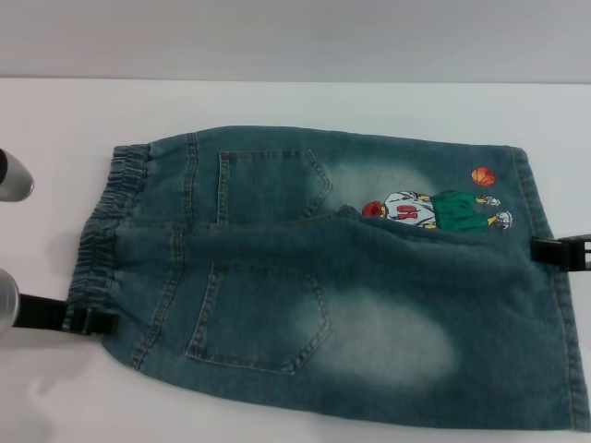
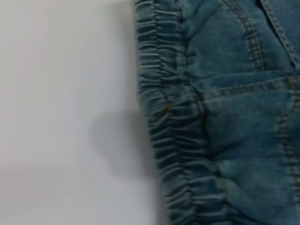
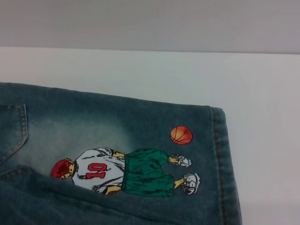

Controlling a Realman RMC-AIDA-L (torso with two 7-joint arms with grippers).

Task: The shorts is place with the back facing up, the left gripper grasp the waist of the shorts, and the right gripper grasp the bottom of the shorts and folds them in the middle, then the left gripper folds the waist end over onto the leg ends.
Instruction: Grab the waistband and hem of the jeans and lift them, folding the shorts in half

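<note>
The faded-denim shorts (image 1: 351,277) lie flat on the white table, back up, with both patch pockets showing. The nearer leg overlaps the farther one along the middle. The puckered waist (image 1: 102,231) is at the left and runs down the middle of the left wrist view (image 2: 173,140). The straight leg hems (image 1: 554,314) are at the right, next to the basketball-player print (image 1: 434,212) (image 3: 126,171). My left gripper (image 1: 88,320) touches the near end of the waistband. My right gripper (image 1: 559,251) sits at the hem edge, about midway along it. Neither wrist view shows its own gripper.
The white table (image 1: 277,101) runs to a grey wall at the back. Silver parts of my left arm (image 1: 11,175) show at the left edge. The near hem corner runs off the picture's lower right.
</note>
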